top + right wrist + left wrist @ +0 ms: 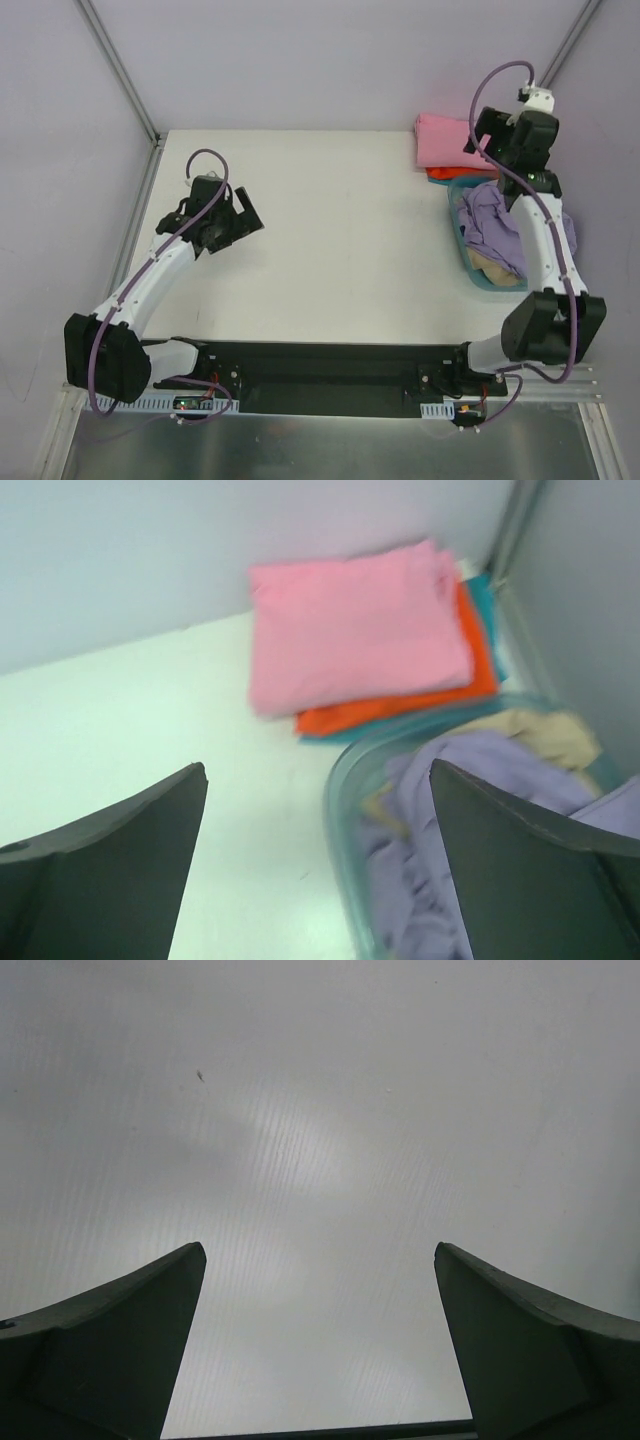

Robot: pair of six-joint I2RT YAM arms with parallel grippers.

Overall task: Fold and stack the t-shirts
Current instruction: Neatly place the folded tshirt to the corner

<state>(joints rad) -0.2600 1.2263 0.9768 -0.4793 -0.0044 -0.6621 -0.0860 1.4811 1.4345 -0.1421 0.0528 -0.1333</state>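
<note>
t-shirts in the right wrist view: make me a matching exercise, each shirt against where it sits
1 folded pink cloth t-shirt
2 folded orange-red cloth t-shirt
3 folded teal cloth t-shirt
4 crumpled lavender cloth t-shirt

A bottom of stack
B in light blue plastic basket
C top of stack
D middle of stack

Pairs: 1-C, 2-D, 3-A, 4-B

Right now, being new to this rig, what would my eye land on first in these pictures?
The bright folded stack in the far right corner of the table: pink t-shirt on orange-red t-shirt on teal t-shirt. Nearer, a light blue basket holds a crumpled lavender t-shirt and beige t-shirt. The right arm hovers there, jaws open, empty.
</note>
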